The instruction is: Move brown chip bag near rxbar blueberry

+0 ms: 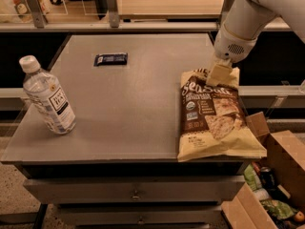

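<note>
End effector [221, 74] at the top edge of the brown chip bag [214, 118], right side of the desk [138, 109]; open or clamped state cannot be told.
The bag lies flat, white "Sea Salt" lettering legible; its lower corner appears to overhang the desk edge. The rxbar blueberry [111, 58] lies well apart, left of centre, with bare desk between them. A clear water bottle [47, 97] stands near the left edge.

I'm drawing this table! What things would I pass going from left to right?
Bottle → blue bar → chip bag → box. The gripper is at the bag's top edge, so it gets no place of its own in the order.
</note>
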Motion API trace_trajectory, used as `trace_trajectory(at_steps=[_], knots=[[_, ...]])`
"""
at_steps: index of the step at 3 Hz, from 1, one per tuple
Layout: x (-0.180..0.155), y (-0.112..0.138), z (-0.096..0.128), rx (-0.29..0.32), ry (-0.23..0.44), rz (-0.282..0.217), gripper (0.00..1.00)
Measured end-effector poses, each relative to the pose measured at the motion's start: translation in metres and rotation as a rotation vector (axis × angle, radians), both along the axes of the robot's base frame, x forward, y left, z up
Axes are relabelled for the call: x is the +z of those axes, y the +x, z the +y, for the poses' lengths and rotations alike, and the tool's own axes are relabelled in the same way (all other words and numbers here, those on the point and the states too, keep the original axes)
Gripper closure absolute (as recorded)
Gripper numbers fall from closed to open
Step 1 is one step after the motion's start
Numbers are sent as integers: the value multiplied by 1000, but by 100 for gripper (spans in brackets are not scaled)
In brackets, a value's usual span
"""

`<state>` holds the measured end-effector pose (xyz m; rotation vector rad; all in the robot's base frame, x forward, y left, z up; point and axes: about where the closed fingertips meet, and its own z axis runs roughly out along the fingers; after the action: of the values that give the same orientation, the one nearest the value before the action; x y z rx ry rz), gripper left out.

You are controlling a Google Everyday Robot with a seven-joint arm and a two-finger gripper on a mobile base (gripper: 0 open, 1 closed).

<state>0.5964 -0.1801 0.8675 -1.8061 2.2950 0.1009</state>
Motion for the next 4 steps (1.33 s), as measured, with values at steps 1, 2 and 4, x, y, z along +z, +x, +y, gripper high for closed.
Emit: trace_trajectory(at_steps=[1, 2, 4], knots=[[1, -2, -4, -14, 12, 1, 88], [17, -4, -4, -8, 38, -17, 100], [112, -6, 32, 97, 76, -183, 100]])
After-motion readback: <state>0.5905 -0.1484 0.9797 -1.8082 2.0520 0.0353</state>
